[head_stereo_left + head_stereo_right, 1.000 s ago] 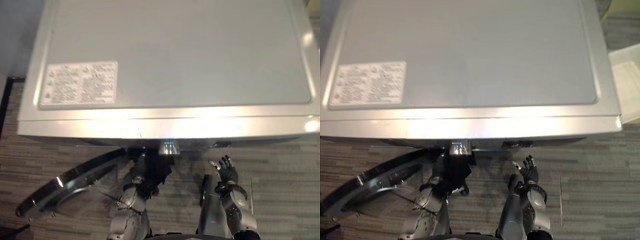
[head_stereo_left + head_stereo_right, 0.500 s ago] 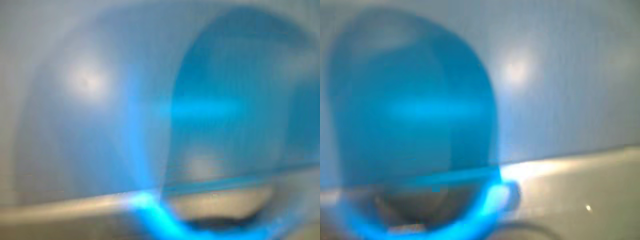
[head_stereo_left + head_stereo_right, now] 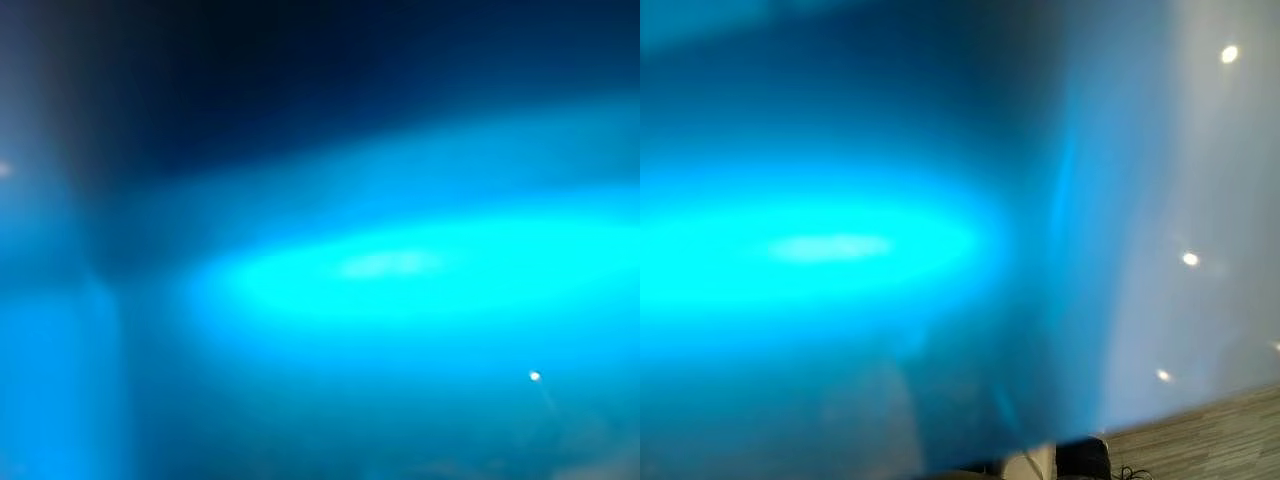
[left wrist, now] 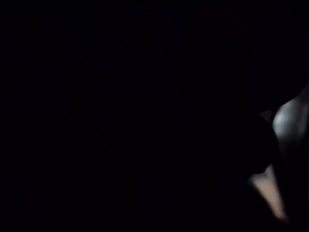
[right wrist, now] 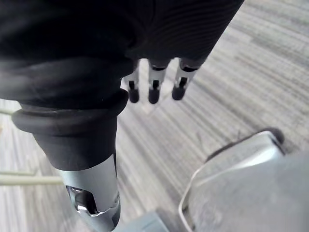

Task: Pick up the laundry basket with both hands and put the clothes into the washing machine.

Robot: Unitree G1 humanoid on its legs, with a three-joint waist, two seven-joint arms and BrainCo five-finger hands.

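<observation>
A bright blue surface [image 3: 380, 270] sits very close in front of both eye views and hides the work area; I cannot tell what it is. In the right eye view it [image 3: 830, 250] covers the left and middle. My right hand [image 5: 145, 29] hangs over the grey striped carpet [image 5: 251, 82] with its fingers [image 5: 154, 87] straight and nothing in it. The left wrist view is almost black, so the left hand's state cannot be read; a pale grey patch [image 4: 289, 121] shows at one edge.
At the right of the right eye view there is a pale grey wall or panel [image 3: 1210, 200] with small bright light spots. A strip of striped floor [image 3: 1220, 440] lies at the lower right corner.
A second ago the eye views looked down on the washing machine's top, its open door and both hands. A blue shape then came in front, and it now covers nearly everything.
</observation>
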